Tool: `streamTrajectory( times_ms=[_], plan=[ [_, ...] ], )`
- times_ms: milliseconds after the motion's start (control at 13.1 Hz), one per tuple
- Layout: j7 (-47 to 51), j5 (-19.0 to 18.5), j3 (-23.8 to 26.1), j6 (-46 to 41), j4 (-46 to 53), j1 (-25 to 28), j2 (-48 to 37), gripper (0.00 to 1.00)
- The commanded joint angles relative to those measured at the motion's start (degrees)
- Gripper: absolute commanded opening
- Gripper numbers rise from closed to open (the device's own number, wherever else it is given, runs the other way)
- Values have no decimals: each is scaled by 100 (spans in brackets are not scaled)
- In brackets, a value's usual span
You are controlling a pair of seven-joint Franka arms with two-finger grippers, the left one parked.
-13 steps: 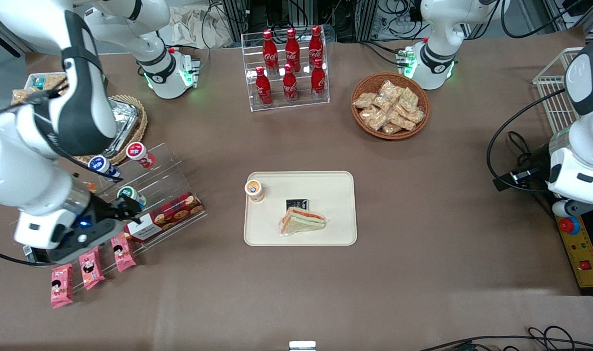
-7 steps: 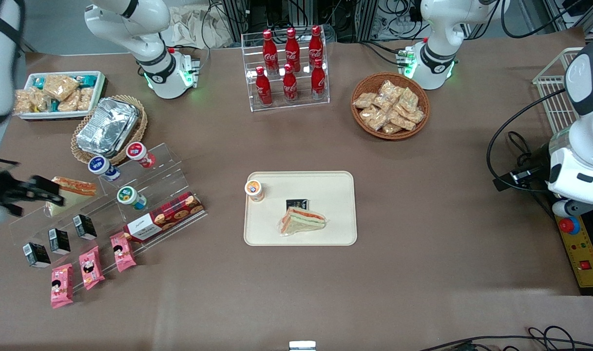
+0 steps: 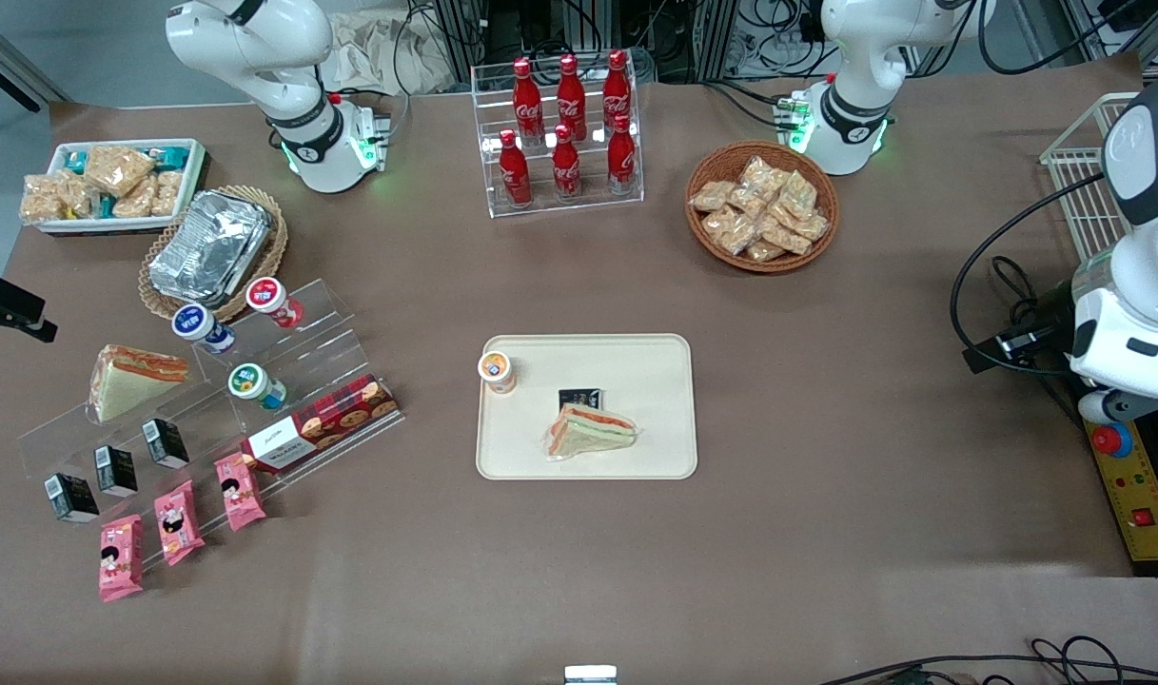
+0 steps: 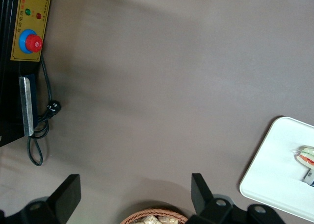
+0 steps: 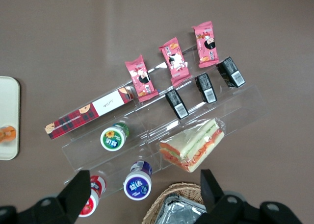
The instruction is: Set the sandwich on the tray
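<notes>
Clear-wrapped triangular sandwich [image 3: 593,431]: at 5 o'clock on my cream-beige rectangular plastic tray [image 3: 669,381]. Right gripper [image 5: 144,197]: withdrawn, wide open, empty. I judge placement complete.

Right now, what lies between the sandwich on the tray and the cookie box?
Front view: only bare tray and table lie between sandwich and box. The open gripper hangs above the snack stand.

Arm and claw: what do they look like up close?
The arm is a glossy white rounded shell with a black band and green lights near its base. The gripper, above the snack rack, has two blocky matte-black fingers, open.
</notes>
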Motion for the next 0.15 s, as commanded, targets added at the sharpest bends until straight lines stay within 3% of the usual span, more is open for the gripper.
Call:
streamTrajectory(
  times_ms=[0, 76],
  plan=[
    [134, -130, 484, -47, -90, -425, -79, 99],
    [142, -130, 493, -39, -90, -425, -79, 99]
  ],
)
